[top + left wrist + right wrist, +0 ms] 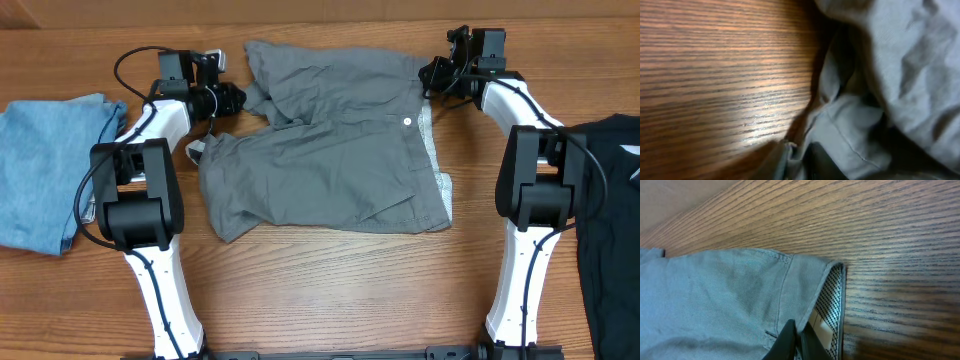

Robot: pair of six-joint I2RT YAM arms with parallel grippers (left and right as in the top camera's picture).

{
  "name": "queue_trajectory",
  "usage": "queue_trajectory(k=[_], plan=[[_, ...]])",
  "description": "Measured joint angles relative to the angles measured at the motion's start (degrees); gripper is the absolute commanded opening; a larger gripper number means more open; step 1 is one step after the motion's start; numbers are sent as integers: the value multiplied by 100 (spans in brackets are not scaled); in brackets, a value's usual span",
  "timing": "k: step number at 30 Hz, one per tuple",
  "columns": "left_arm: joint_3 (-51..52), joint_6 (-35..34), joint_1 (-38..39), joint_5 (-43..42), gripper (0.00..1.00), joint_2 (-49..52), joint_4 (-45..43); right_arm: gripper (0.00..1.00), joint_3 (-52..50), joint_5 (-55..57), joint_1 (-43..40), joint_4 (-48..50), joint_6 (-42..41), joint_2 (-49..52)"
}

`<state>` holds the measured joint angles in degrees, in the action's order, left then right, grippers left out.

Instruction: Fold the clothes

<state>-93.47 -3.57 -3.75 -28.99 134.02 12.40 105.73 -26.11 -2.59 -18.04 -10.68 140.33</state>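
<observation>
**A:** Where are the shorts?

**B:** Shorts (330, 150) are mid-table (330, 300), lying flat but rumpled. Waist is on the robot's right side, legs on the left. Button (407, 122) faces up nr the waist edge.

**A:** Right claw?

**B:** Right claw (800, 339) is at the far waist corner. Its dark fingers are pinched together on the waistband w/ cloth caught betw. them. Checked lining (832, 295) shows at the folded-out edge just beside the tips.

**A:** Left claw?

**B:** Left claw (232, 99) is at the far leg, touching or just beside the hem. Wrist cam is mostly wood grain and bunched grey folds. It's nearly closed.

**A:** Anything else around?

**B:** Blue garment (50, 170) sits on the left side of the table. The left arm (140, 190) stands betw. it and the shorts, and the two don't touch. Black shirt (610, 240) w/ a white mark (630, 148) is at the right edge, past the right arm (535, 190) and also apart from the shorts.

**A:** Anything on the shorts?

**B:** Only the shorts themselves. The far leg is creased and partly lapped over the near leg close to the left claw.
</observation>
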Motion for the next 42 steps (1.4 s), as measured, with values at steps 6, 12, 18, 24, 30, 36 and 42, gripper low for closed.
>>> queue_trajectory(k=[6,12,18,24,30,36,42], plan=[[-122,-74,-157,142,4,2,420,4,0,210,0,-107,4,0],[-442,-98,-660,588,4,-50,1294,4,0,284,0,-109,2,-2],[-466,-304,-723,1449,4,-452,1947,4,0,603,2,-170,4,-2],[-494,-1008,-723,1799,4,-535,2627,4,0,695,2,-192,2,0],[-492,-1390,-721,1788,27,-1169,2629,14,0,704,2,-142,4,-2],[-527,-1429,-647,1773,54,-2131,2396,92,70,702,-4,83,7,-46],[-538,-1246,-376,1593,73,-2129,2964,89,214,684,-28,-1543,17,-616]])
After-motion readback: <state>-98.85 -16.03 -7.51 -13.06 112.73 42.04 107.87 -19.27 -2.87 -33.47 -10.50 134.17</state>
